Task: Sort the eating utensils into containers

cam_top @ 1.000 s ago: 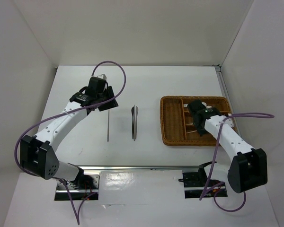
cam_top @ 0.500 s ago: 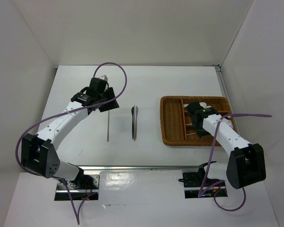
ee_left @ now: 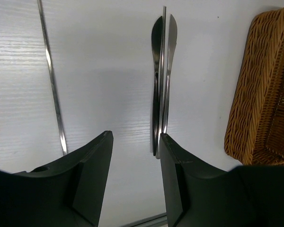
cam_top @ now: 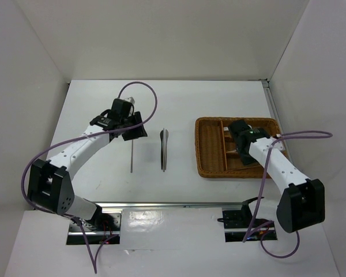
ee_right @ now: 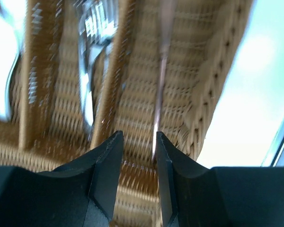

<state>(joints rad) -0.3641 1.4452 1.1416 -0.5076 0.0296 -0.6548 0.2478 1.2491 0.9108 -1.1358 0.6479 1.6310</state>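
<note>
Glossy metal knives (ee_left: pixel 169 71), rough woven wicker tray (ee_left: pixel 255 94)

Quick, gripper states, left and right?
Left gripper: open, empty, above the table.
Right gripper: open over the tray, gripping nothing.

Blurred, the right gripper (ee_right: pixel 138 138) hangs with jaws apart over the wicker tray (ee_right: pixel 218 87), a fork (ee_right: pixel 86 90) inside.

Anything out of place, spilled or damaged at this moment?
Nothing looks spilled or damaged. The only things outside the wicker tray are the knives, lying tight together with a thin stick between them, and another thin stick to their left, all not yet sorted. The right wrist view is too blurred to check the tray's contents closely.
</note>
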